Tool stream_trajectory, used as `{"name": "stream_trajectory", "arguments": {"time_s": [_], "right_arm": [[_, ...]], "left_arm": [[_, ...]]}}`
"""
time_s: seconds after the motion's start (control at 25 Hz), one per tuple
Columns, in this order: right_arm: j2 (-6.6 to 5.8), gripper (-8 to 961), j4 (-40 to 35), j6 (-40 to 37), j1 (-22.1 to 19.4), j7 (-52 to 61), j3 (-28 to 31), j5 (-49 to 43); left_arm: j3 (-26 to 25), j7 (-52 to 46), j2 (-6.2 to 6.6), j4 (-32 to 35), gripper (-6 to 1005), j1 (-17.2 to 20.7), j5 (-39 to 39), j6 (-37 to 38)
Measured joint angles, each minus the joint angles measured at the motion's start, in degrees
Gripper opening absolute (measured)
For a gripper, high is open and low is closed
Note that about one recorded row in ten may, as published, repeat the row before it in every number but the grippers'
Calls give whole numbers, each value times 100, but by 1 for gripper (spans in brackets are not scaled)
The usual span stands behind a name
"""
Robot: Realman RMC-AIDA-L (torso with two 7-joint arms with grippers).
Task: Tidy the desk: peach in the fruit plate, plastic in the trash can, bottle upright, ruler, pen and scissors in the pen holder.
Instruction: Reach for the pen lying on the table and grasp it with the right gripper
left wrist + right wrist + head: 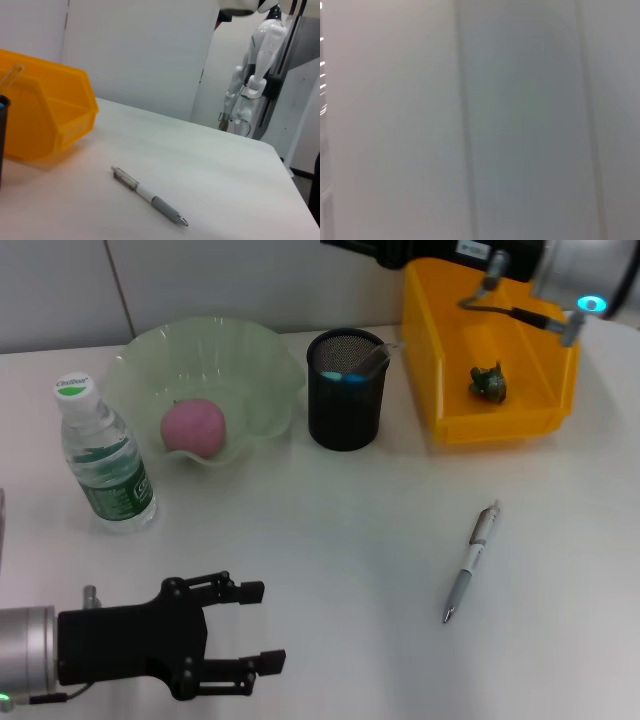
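Note:
A pink peach [193, 427] lies in the green fruit plate [260, 360]. The bottle [105, 455] stands upright at the left. The black mesh pen holder [345, 388] holds a clear ruler [370, 360] and something blue; I cannot tell whether that is the scissors. Green crumpled plastic [488, 382] sits in the yellow bin [450, 350]. A grey and white pen [470, 562] [150, 195] lies flat on the table at the right. My left gripper [272, 626] is open and empty near the front edge, far left of the pen. My right arm [470, 252] hangs above the bin's back edge.
The yellow bin [45, 120] stands just right of the pen holder, at the back. A white wall runs behind the table. In the left wrist view another white robot [255, 75] stands beyond the table's far corner.

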Motion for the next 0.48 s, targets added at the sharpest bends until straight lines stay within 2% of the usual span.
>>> {"name": "stream_trajectory", "arguments": {"time_s": [0.2, 0.32, 0.48], "right_arm": [[-43, 618, -868, -1322, -54, 856, 632, -1808], [-143, 618, -977, -2051, 118, 1202, 1002, -2752], [-283, 618, -884, -2794, 372, 1288, 1388, -3461]], "left_arm": [[-39, 363, -7, -333, 820, 54, -13, -14], [-45, 384, -6, -360, 820, 111, -43, -15], [-48, 385, 1, -354, 820, 271, -174, 24]]}}
